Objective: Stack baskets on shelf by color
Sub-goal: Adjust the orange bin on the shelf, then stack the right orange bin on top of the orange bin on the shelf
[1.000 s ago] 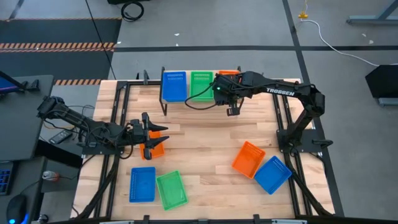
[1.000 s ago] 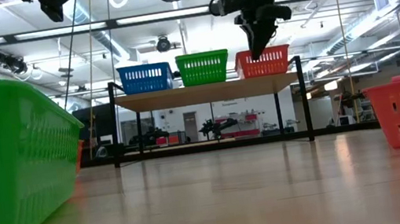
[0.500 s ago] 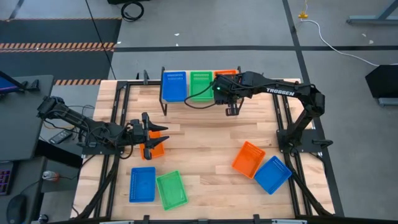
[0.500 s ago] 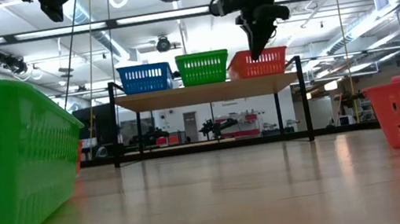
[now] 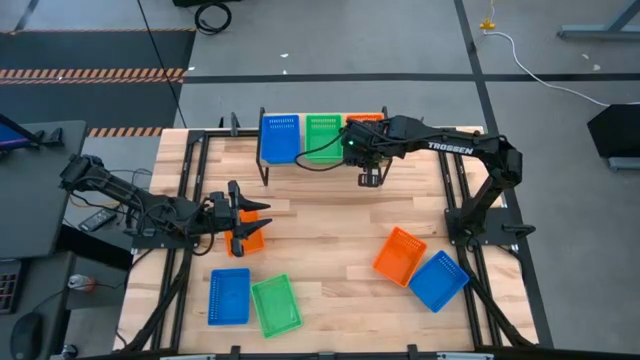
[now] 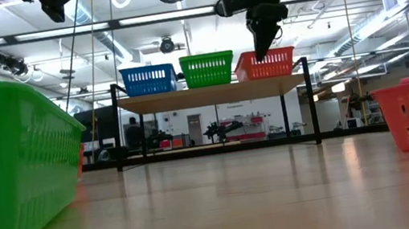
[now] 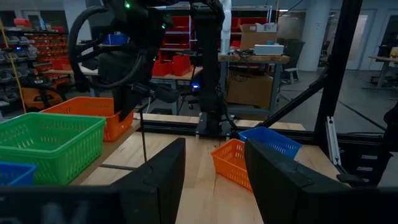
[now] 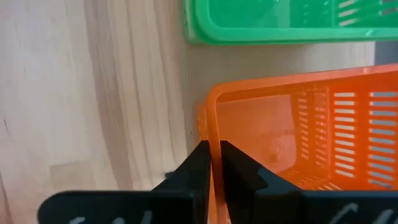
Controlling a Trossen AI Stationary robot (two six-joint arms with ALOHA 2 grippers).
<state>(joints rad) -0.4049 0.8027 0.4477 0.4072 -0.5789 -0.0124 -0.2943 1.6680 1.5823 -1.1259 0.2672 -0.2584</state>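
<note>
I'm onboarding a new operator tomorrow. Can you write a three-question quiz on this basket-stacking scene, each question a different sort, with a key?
1. True or false: the right gripper is shut on the wall of the orange basket on the shelf.
2. Multiple choice: from the low view, which order do the baskets take along the shelf, left to right? A) green, blue, orange B) blue, green, orange C) orange, green, blue
3. Short answer: what colour is the basket under the left gripper?

Key: 1 true; 2 B; 3 orange.
</note>
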